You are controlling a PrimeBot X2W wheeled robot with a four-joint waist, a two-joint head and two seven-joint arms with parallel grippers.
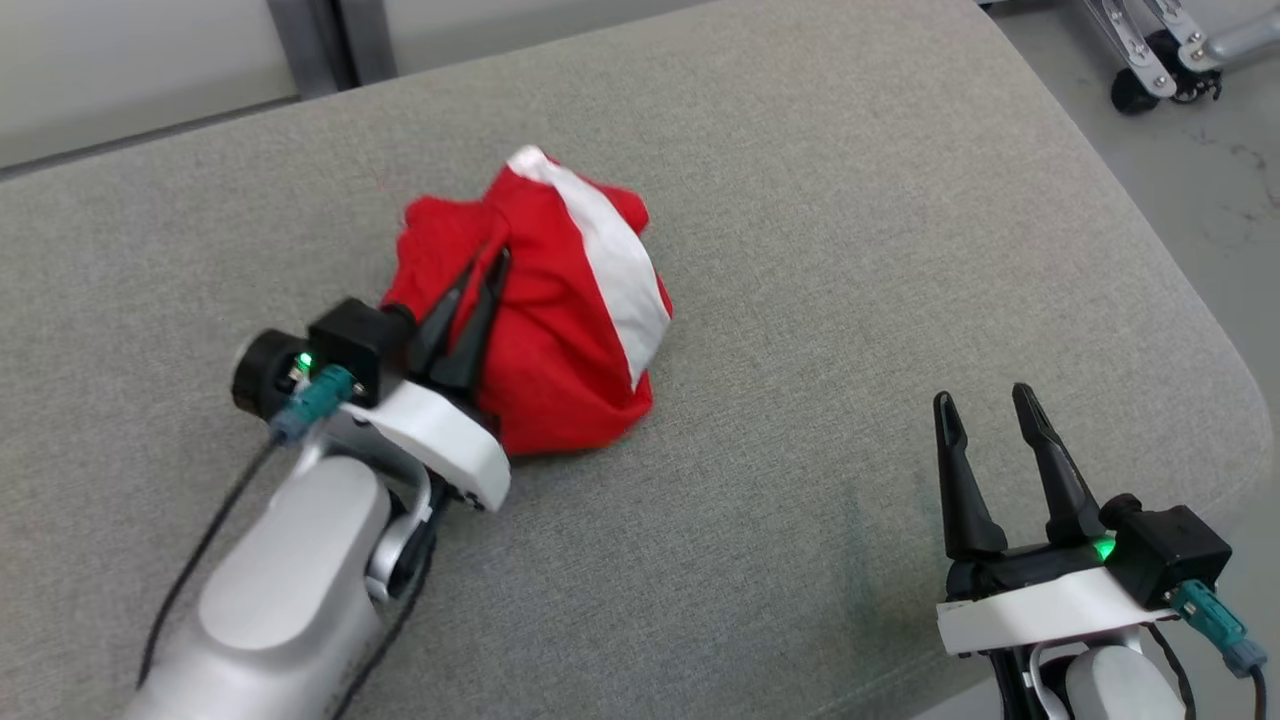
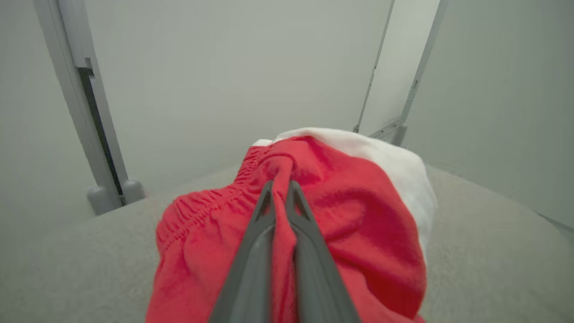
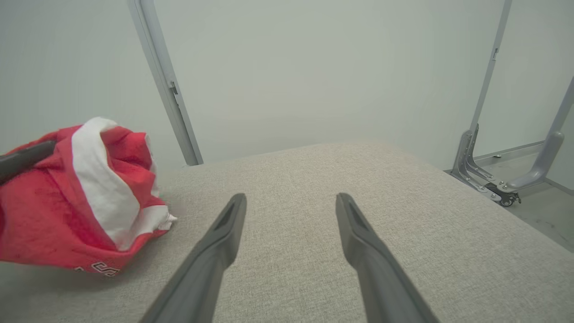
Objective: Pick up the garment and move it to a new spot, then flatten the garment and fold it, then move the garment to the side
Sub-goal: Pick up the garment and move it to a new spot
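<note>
- the red garment (image 1: 560,340), crossed by a broad white stripe, hangs bunched in a lump left of centre in the head view, just above the grey cushion (image 1: 820,250).
- the left gripper (image 1: 486,262) comes in from the lower left, its dark fingers pinched tight on a fold of red cloth.
- the right gripper (image 1: 985,398) is at the lower right, spread wide and holding nothing, well apart from the garment.

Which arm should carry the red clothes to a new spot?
Left. The left end effector is shut on a fold of the red garment; the right end effector sits open, apart from it, over the grey cushion.
</note>
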